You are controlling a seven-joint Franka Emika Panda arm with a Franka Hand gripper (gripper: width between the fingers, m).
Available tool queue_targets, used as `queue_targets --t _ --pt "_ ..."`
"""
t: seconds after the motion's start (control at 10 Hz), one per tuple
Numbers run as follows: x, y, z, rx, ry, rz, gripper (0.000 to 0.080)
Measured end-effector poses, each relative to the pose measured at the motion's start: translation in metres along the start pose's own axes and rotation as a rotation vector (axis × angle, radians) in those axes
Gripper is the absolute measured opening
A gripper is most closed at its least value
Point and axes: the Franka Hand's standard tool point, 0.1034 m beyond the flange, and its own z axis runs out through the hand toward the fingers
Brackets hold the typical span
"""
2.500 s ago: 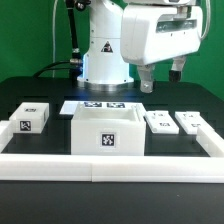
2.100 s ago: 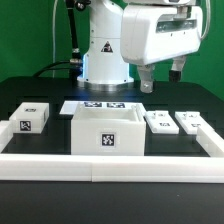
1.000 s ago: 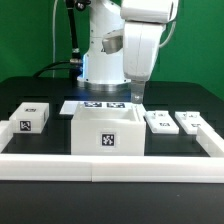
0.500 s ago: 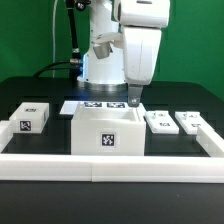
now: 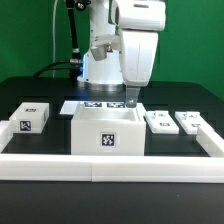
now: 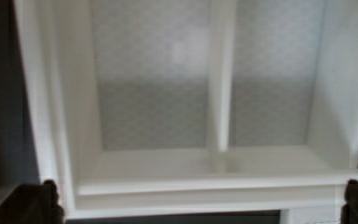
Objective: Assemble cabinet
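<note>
Black worktop (image 5: 25, 92): large white plastic box-shaped cabinet body (image 5: 105, 135) sits at centre, open side up. Claw (image 5: 131, 102) hangs low over its right end, jaws spread, nothing held. Risks: fingertip may land on the rim instead of straddling it, shoving the body off posn. An off-centre grip may let it tilt.

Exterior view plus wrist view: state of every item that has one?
Large white plastic box-shaped cabinet body: upright, open-topped, empty, ungripped.
Small white tagged block: loose, apart from the body, exterior view's left.
Two small white tagged panels: lying flat, loose, exterior view's right.
Two-finger gripper: open, low over the body's right end.
</note>
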Motion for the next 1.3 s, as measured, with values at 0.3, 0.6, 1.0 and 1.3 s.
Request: queue_targets --t 0.3,0.6,1.0,1.3 --pt "-0.007 -0.037 0.015 0.004 0.007 0.006 0.0798" --pt "-0.008 -0.062 0.024 0.013 0.009 0.007 0.0798" --pt "-0.005 -0.08 0.043 0.04 0.016 0.006 0.0798" --pt "-0.002 -0.086 0.06 0.065 0.021 0.01 0.0798"
